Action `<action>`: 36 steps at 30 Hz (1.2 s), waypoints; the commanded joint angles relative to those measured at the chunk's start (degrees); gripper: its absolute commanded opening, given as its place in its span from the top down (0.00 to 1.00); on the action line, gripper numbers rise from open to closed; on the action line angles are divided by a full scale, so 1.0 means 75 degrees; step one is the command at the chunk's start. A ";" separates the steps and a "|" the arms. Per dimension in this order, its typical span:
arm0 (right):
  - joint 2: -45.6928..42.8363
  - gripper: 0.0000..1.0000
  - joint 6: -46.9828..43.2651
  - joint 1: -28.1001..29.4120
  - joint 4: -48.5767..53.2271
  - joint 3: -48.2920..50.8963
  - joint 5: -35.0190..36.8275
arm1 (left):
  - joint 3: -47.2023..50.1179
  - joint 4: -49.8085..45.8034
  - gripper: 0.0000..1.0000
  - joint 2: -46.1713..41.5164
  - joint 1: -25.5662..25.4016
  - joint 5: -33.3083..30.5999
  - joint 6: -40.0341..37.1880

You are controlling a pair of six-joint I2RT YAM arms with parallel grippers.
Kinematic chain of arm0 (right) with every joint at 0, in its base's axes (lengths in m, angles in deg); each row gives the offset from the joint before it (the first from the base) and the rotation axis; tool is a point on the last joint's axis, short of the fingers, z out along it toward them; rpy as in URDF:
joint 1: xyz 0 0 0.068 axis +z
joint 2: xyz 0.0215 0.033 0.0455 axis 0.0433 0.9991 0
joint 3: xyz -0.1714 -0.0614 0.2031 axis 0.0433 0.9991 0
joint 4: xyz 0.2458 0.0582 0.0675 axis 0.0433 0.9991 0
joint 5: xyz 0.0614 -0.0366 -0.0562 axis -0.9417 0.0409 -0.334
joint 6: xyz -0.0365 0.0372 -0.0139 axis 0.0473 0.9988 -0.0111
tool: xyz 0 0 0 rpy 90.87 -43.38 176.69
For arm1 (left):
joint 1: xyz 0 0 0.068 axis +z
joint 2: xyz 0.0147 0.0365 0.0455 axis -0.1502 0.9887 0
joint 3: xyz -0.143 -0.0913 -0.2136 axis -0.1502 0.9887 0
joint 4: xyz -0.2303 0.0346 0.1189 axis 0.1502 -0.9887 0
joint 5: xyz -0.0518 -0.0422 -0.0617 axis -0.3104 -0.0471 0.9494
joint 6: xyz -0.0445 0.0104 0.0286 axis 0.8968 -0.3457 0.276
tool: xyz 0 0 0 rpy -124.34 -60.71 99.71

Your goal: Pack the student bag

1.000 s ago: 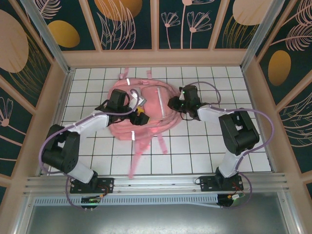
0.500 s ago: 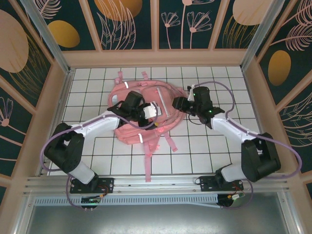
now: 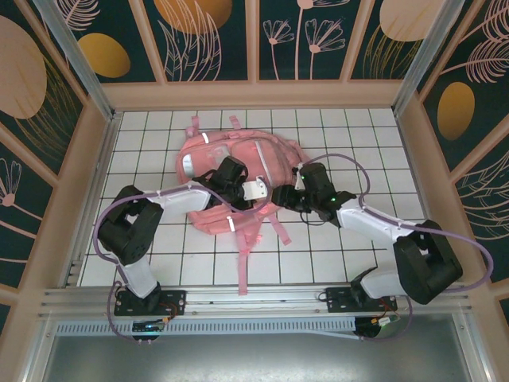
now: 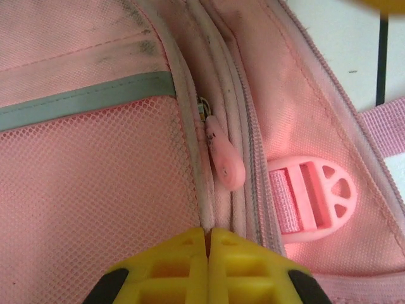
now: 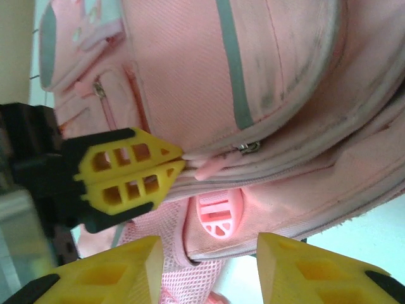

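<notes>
Currently the left fingers (image 4: 171, 266) are pressing closed together on the student bag's (image 4: 82, 190) zipper seam, just beside its zipper pull (image 4: 224, 161). The right fingers (image 5: 107, 266) are hovering spread apart near the bag's buckle (image 5: 218, 215).

Student bag (image 3: 266, 155): pink, pale grey-green strips, mesh panel. Table (image 3: 342, 263): white, black grid. Walls (image 3: 342, 40): dark teal, orange-and-peach botanical print. Fingers (image 5: 304, 269): yellow.

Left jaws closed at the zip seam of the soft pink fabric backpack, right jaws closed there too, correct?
No. The right gripper has its jaws open, as the right wrist view shows. The left gripper is closed at the zip seam of the soft pink fabric backpack.
</notes>
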 commanded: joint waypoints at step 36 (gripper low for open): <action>0.0703 0.52 -0.1641 0.0928 0.0214 -0.0745 0.2517 | -0.0348 0.0298 1.00 -0.1001 0.0719 0.2512 0.1217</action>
